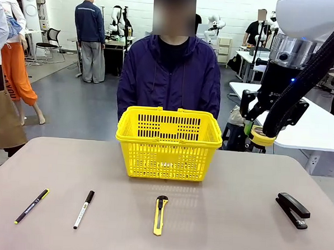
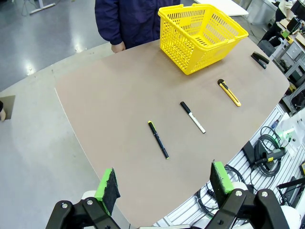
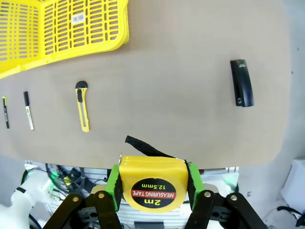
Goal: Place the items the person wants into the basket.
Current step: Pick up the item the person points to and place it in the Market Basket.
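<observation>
Right wrist view, claw (image 3: 152, 183) clamping tape measure (image 3: 152, 185), stapler (image 3: 242, 82) beyond

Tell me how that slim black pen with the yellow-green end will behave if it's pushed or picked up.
The pen looks slim and rigid, so it should stay straight and feel light. Its barrel looks round and lies flat on the table, so a sideways nudge would likely roll it. Being so low, it may be hard to pinch.

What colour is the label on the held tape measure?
Black with a red band; the tape measure shows best in the right wrist view.
</observation>
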`<state>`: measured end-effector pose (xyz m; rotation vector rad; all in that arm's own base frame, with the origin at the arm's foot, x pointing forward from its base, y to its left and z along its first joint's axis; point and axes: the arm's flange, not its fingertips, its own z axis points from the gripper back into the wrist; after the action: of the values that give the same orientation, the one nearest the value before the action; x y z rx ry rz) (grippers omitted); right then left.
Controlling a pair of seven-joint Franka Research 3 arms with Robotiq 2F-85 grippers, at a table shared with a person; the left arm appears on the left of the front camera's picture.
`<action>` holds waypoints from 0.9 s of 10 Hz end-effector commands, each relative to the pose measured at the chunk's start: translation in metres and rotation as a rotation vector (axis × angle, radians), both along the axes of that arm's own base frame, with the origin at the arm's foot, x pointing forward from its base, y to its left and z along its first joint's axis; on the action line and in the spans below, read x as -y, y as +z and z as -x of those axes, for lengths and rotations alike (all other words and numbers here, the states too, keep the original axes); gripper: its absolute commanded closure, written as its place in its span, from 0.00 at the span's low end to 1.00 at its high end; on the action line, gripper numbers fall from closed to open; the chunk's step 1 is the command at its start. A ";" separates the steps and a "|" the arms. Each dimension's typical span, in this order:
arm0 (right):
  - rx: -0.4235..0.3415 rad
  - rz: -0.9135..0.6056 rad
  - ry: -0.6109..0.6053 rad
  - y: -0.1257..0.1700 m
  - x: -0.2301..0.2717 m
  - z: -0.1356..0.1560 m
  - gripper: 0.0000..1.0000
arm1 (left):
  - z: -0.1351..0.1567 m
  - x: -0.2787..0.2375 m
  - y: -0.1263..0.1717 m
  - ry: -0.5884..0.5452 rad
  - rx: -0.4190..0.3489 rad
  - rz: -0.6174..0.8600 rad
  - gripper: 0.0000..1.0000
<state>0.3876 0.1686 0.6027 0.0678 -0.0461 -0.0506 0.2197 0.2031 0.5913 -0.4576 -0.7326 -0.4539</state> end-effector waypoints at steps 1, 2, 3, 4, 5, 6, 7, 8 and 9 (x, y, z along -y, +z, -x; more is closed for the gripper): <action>0.000 0.000 0.000 0.000 0.000 0.000 0.35 | 0.001 -0.001 0.000 -0.012 0.009 0.007 0.00; 0.007 -0.056 0.025 0.008 -0.030 -0.040 0.35 | 0.001 -0.001 0.000 -0.012 0.009 0.007 0.00; 0.019 -0.091 0.027 0.014 -0.061 -0.073 0.35 | 0.001 -0.001 0.000 -0.012 0.009 0.007 0.00; 0.020 -0.084 0.040 0.014 -0.090 -0.100 0.35 | 0.001 -0.001 0.000 -0.012 0.009 0.007 0.00; 0.047 -0.065 0.040 0.011 -0.115 -0.126 0.35 | 0.001 -0.001 0.000 -0.012 0.009 0.007 0.00; 0.034 -0.068 0.059 0.002 -0.133 -0.152 0.35 | 0.001 -0.001 0.000 -0.012 0.009 0.007 0.00; 0.023 -0.062 0.063 -0.014 -0.148 -0.181 0.35 | 0.001 -0.001 0.000 -0.012 0.009 0.007 0.00; 0.011 -0.034 0.062 -0.033 -0.159 -0.204 0.35 | 0.001 -0.001 0.000 -0.012 0.009 0.007 0.00; 0.003 0.006 0.060 -0.052 -0.167 -0.223 0.35 | 0.001 -0.001 0.000 -0.012 0.009 0.007 0.00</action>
<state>0.5847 0.3250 0.5407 0.1181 -0.0600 0.0337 0.2192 0.2031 0.5913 -0.4565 -0.7326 -0.4522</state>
